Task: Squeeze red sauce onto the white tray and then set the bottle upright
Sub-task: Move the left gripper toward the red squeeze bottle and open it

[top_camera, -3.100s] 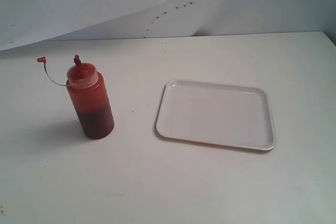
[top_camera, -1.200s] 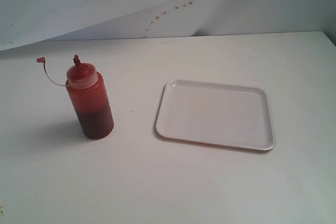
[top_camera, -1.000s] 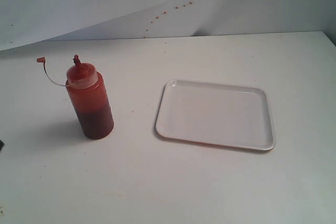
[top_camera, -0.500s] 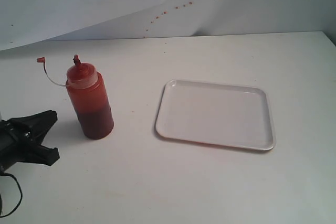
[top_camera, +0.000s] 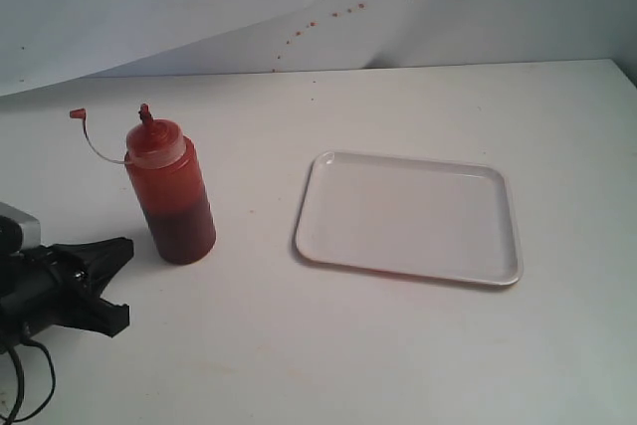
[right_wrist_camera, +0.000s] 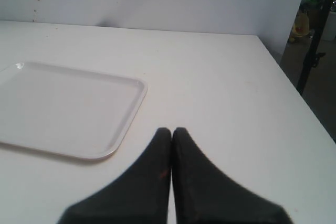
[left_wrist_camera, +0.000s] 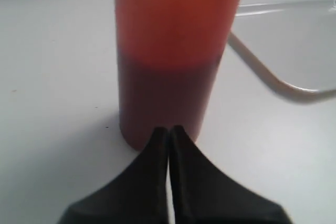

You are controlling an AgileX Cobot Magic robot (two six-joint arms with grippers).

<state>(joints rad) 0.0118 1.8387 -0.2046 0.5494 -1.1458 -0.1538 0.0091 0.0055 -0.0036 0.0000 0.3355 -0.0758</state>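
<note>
The bottle (top_camera: 169, 186) stands upright on the left of the table, its small red tip cap (top_camera: 77, 113) hanging off on its tether. Dark red sauce (top_camera: 181, 231) fills its lower part. The white tray (top_camera: 408, 218) lies flat to its right, its inside showing only white. My left gripper (top_camera: 117, 281) is low at the left edge, just short of the bottle's base. In the left wrist view its fingertips (left_wrist_camera: 169, 129) are pressed together, shut on nothing, right in front of the bottle (left_wrist_camera: 173, 51). My right gripper (right_wrist_camera: 171, 129) is shut, empty, beside the tray (right_wrist_camera: 68, 108), and out of the exterior view.
A white paper backdrop (top_camera: 199, 7) with red-brown specks (top_camera: 328, 17) rises behind the table. In the right wrist view the table's edge (right_wrist_camera: 294, 93) is close by, with dark stands beyond it. A cable (top_camera: 20, 395) trails from the left arm.
My left gripper came in from the left edge and moved right and down, towards the bottle's base. The bottle and the tray have not moved.
</note>
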